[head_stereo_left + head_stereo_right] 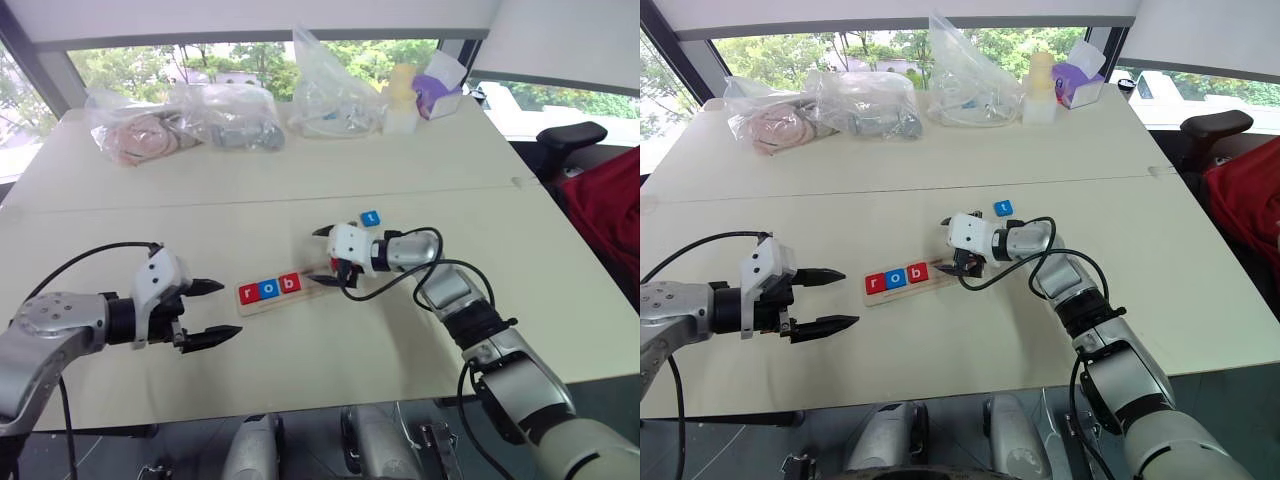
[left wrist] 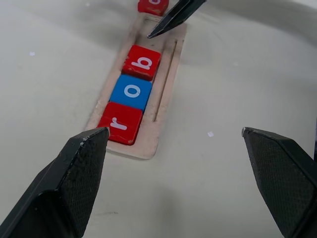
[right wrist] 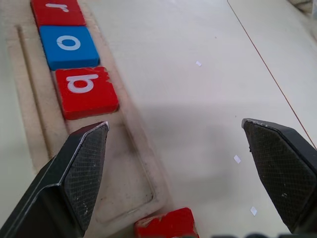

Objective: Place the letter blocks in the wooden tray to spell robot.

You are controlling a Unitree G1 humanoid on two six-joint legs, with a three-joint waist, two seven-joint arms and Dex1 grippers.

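Note:
The wooden tray (image 1: 312,284) lies slantwise at mid-table. Its left part holds a red r (image 1: 249,293), a blue o (image 1: 269,289) and a red b (image 1: 290,283); its right part is bare (image 3: 114,168). Another red letter block (image 3: 166,223) lies on the table just off the tray's right end, its letter largely hidden. A blue t block (image 1: 371,217) rests farther back on the right. My right gripper (image 1: 320,255) hovers open over the tray's bare end, with the loose red block between its fingers. Left of the tray, my left gripper (image 1: 228,309) is open and empty, pointing at the r end.
Clear plastic bags (image 1: 228,115) with assorted items line the table's far edge, beside a pale yellow bottle (image 1: 401,98) and a purple box (image 1: 438,95). A black chair (image 1: 570,135) and red fabric (image 1: 610,210) stand off the table's right side.

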